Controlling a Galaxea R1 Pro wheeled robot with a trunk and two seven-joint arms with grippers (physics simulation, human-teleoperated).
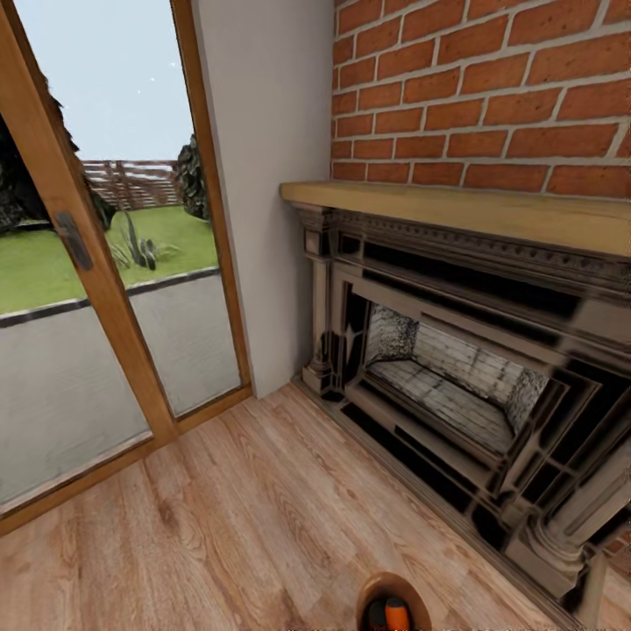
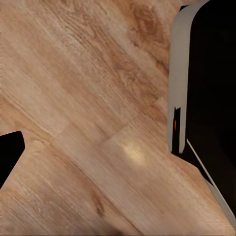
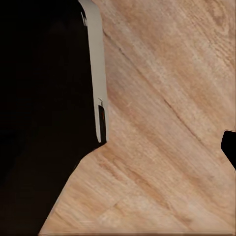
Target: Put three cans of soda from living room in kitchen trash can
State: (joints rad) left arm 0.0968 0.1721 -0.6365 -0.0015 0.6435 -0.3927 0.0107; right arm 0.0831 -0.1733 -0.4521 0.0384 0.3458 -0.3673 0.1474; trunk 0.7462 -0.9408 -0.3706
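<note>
I am in the living room, facing the ornate fireplace under its wooden mantel and the red brick wall. At the bottom edge of the head view a round brown opening shows, which looks like the inside of the trash can. An orange soda can stands in it beside a dark object. The other cans are hidden. My left gripper hangs over bare planks with one dark fingertip at the frame's edge. My right gripper does the same, its fingertip far to the side. Nothing sits between the fingers.
Wood-framed glass doors stand to the left, with a lawn and a fence beyond them. Warm brown plank floor spreads between the doors and the hearth. My own dark, grey-edged body fills one side of each wrist view.
</note>
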